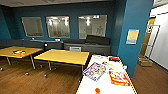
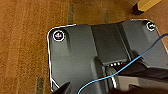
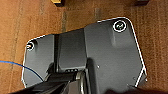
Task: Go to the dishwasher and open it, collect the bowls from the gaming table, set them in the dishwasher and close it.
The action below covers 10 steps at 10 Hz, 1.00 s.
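In the head view, a white counter (image 1: 105, 83) is seen in front, with colourful boxes (image 1: 94, 71) and a small orange ball (image 1: 97, 90) on it. Two yellow tables (image 1: 62, 56) stand on the wooden floor (image 1: 37, 82) before a blue wall (image 1: 75, 11). In both wrist views, brown floor (image 2: 22, 50) is seen. Whether each gripper is wide or narrow cannot be told.

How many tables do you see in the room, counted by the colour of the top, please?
Yellow-topped tables: 2, the left one and the middle one.
White-topped tables: 1, the near one with printed boxes and a small orange object on it.
Total: 3 tables.
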Available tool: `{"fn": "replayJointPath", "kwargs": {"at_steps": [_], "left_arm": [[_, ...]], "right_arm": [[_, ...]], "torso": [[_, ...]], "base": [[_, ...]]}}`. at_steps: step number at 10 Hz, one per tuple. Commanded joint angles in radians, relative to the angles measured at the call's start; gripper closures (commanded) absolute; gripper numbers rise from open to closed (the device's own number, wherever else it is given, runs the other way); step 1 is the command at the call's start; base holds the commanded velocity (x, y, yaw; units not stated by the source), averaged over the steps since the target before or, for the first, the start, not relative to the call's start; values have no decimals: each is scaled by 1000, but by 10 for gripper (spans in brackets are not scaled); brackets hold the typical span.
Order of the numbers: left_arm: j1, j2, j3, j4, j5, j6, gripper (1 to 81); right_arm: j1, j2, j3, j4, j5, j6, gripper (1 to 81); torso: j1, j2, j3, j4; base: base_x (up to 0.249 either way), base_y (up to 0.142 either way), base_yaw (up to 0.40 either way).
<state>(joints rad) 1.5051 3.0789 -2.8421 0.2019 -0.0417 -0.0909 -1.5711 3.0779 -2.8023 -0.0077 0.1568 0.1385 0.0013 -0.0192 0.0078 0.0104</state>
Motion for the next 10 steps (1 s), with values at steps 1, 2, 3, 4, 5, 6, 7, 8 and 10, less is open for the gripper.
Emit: {"fn": "replayJointPath", "kwargs": {"at_steps": [1,2,3,4,5,6,7,8,10], "left_arm": [[-58,-3,-3,-4,48,0,10],[-58,-8,-3,-5,43,-1,10],[-58,-17,-3,-6,42,-1,10],[-58,-32,-3,-6,40,-4,10],[-58,-38,0,-6,40,-4,10],[-56,-49,7,-6,42,-4,10],[-44,-69,34,-4,42,-3,10],[-42,-104,98,-1,42,-3,10],[-42,-179,237,7,42,-1,10]], "right_arm": [[44,-17,35,2,-42,-5,10],[42,-40,79,-3,-42,-7,10],[39,-69,130,-3,-39,-5,10],[38,-124,231,-3,-39,-5,10],[38,-162,295,-2,-39,-4,10],[39,-210,368,0,-39,-2,10],[41,-256,436,0,-39,7,10],[41,-315,529,2,-37,9,10],[47,-445,729,-2,-31,9,10]], "torso": [[0,0,0,0],[0,0,0,0],[0,0,0,0],[0,0,0,0],[0,0,0,0],[0,0,0,0],[0,0,0,0],[0,0,0,0],[0,0,0,0]], "base": [[0,0,0],[0,0,0],[0,0,0],[0,0,0],[0,0,0],[0,0,0],[0,0,0],[0,0,0],[0,0,0]]}}
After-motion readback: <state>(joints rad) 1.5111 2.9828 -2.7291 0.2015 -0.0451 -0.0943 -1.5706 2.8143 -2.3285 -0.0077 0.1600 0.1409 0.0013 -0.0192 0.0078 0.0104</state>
